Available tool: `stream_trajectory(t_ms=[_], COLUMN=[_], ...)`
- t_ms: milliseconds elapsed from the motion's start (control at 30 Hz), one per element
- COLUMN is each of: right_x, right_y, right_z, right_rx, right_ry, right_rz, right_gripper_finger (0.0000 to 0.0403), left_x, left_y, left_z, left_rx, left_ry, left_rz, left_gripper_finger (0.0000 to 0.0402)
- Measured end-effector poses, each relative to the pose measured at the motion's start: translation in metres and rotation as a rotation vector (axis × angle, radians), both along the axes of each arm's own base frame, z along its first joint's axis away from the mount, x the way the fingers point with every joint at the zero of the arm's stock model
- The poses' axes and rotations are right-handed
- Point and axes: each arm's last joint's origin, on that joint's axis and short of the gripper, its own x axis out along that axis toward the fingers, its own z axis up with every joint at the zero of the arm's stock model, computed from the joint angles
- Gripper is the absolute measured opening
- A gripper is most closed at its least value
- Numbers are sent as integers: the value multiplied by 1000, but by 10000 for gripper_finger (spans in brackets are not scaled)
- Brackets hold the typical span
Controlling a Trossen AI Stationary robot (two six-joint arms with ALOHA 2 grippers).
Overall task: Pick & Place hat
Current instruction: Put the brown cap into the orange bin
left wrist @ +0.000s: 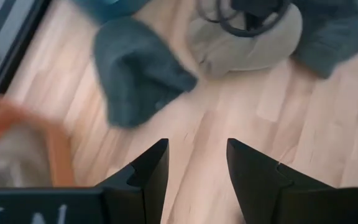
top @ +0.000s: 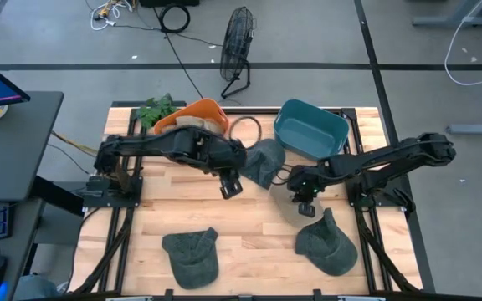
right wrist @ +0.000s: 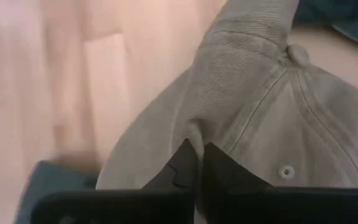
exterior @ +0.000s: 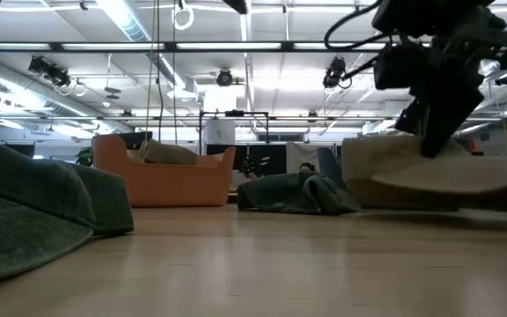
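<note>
My right gripper (top: 305,201) is shut on a beige cap (right wrist: 272,118) over the middle right of the table. In the low view the cap (exterior: 447,172) hangs low over the wood under that gripper (exterior: 438,132). My left gripper (top: 230,187) is open and empty over bare wood at mid-table, next to a crumpled grey-green hat (top: 262,160) that lies on the table. The left wrist view shows its fingers (left wrist: 197,149) apart, the grey-green hat (left wrist: 138,74) beyond them and the beige cap (left wrist: 247,37) farther off. My right gripper pinches a raised fold of the beige cap's crown (right wrist: 194,134) between its two shut fingers, a little way from the top button (right wrist: 299,55). The fingers come from above. The cap hangs below them, about level, and in the low view its brim (exterior: 473,180) seems just clear of the table.
An orange bin (top: 195,117) with a pale hat in it and a teal bin (top: 310,127) stand at the far edge. Two dark green caps lie near the front edge, one left (top: 192,255) and one right (top: 326,242). A black cable loop (top: 245,127) sticks out from my left arm's wrist.
</note>
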Motion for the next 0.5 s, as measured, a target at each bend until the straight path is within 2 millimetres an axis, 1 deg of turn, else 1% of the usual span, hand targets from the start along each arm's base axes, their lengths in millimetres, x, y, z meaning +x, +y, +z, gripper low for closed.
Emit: stream_trajectory(t_ms=[167,300,400,500], right_x=[-4,1,8,12], right_y=[1,2,4,5], right_z=[11,16,21,27], right_rx=[48,76,95,102], right_ry=[-60,-141,-224,-262], right_rz=[19,54,58,65], right_gripper_finger=[6,3,2,2], left_x=[35,62,73,79], left_y=[-4,-6,-4,-4], left_z=[-21,-42,-60,-76], left_rx=[49,77,23,-22], left_ry=[-40,-77,-36,14], left_rz=[-202,-257,-264,-270], left_gripper_finger=[165,165,165,165])
